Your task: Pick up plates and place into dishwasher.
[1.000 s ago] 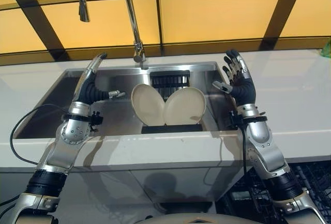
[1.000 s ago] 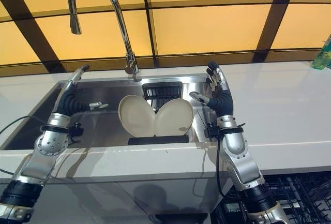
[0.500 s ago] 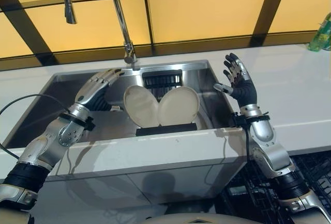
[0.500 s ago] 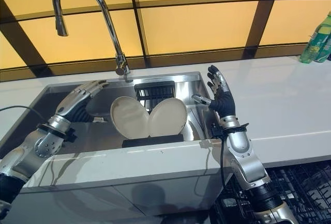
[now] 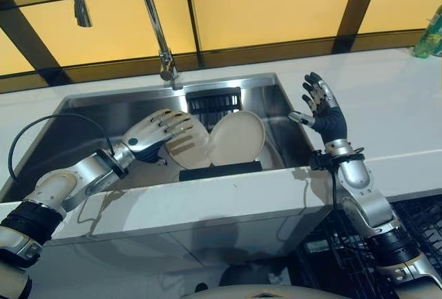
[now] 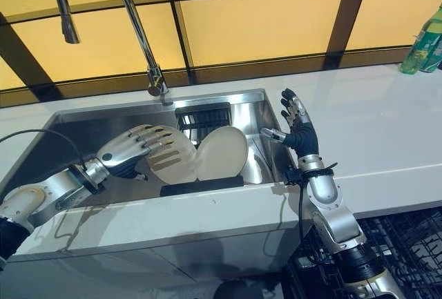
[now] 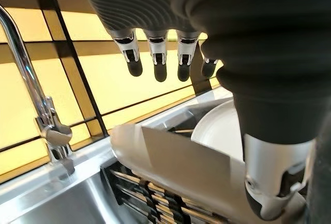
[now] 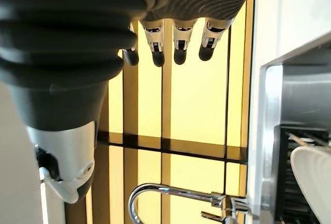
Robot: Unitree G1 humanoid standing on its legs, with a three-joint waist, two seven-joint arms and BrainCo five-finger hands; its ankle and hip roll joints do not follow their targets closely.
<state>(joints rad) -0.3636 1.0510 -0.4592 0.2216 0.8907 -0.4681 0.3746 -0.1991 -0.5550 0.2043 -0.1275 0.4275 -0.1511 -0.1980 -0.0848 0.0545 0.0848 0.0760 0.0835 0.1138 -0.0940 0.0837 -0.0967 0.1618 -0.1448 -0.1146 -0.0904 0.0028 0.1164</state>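
Two cream plates stand on edge in the stainless sink (image 5: 83, 116), propped in a dark rack (image 5: 221, 170) and leaning so their rims overlap near the middle. The left plate (image 5: 188, 148) is partly behind the robot's left hand (image 5: 155, 133), which reaches over the sink with its fingers spread and fairly straight across the plate's face. In the left wrist view the fingertips (image 7: 159, 72) hang clear above the plate's rim and the thumb sits low on the near side, so the hand looks open and about to close rather than clamped; I can't tell whether it is touching the plate.

The right plate (image 5: 237, 137) stands untouched. The right hand (image 5: 321, 108) is held up over the sink's right edge, palm toward the sink, fingers splayed apart and holding nothing. A tall chrome faucet (image 5: 152, 19) arches over the back of the sink, and a green bottle (image 5: 429, 33) stands far off on the white counter (image 5: 394, 119).

The dark wire racks of the dishwasher (image 5: 421, 226) show below the counter at the robot's right. As I judge it, the task has barely begun: both plates are in the sink, and gripping, lifting and carrying are all left to do.
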